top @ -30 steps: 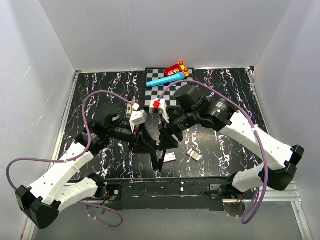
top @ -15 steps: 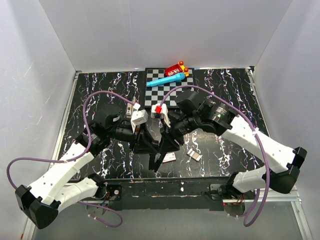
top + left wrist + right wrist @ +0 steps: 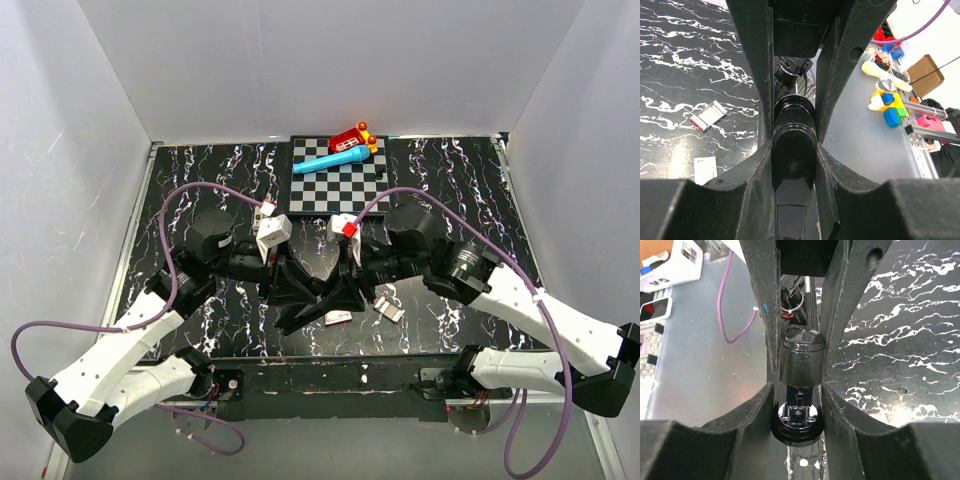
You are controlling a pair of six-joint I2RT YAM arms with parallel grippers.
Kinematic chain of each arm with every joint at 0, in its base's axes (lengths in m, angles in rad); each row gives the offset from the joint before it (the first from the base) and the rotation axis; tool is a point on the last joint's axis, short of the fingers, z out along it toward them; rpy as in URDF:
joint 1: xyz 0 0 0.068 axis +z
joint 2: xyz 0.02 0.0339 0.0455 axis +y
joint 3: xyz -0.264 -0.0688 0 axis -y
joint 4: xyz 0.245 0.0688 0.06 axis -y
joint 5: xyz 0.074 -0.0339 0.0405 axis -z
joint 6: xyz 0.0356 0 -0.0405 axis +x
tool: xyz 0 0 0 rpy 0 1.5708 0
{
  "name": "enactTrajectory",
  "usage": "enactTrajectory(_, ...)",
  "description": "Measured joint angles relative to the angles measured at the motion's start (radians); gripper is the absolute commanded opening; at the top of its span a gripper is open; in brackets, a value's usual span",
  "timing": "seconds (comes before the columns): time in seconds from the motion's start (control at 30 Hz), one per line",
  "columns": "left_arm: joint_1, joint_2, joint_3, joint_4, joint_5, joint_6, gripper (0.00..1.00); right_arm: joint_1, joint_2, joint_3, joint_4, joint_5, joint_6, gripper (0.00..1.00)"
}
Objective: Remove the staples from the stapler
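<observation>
Left pincer (image 3: 794, 150) is closed tight on the stapler (image 3: 794, 165). Its two fingers press against both sides of the glossy black rounded end. The right pincer (image 3: 800, 370) grips the same stapler from the other side. Its fingers sit snug against a dark cap, and a bit of silvery metal shows just below it. From above, the two pincers meet nose to nose over the near middle of the table (image 3: 200, 180). The stapler is held between them, clear of the surface and slanting down toward the left arm's side.

The table is black with white marbled streaks, and white walls close it in on three sides. A black-and-white checkerboard (image 3: 335, 185) lies at the far middle edge. A blue marker (image 3: 330, 158) lies across the far edge of the board, with a small red toy (image 3: 352, 138) just behind it. Near the pincers, on the right arm's side, a small pink-and-white box (image 3: 338, 317) lies flat. A small silvery strip (image 3: 388, 310) lies just beside it, not touching.
</observation>
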Motion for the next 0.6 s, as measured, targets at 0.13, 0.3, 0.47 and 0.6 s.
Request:
enactTrajectory(0.13,-0.001,-0.018,0.000,0.011,-0.015,-0.022,0.00,0.001,-0.048,-0.074,0.110,0.012,0.050,0.07)
enactTrajectory(0.3,-0.002,-0.036,0.000,0.010,-0.038,-0.040,0.00,0.003,-0.068,-0.122,0.193,0.012,0.096,0.07)
enactTrajectory(0.47,-0.002,-0.063,0.000,-0.003,-0.068,-0.047,0.00,0.005,-0.074,-0.163,0.270,0.010,0.132,0.07)
enactTrajectory(0.6,-0.002,-0.087,0.000,-0.023,-0.092,-0.052,0.00,0.008,-0.084,-0.196,0.332,0.008,0.156,0.07)
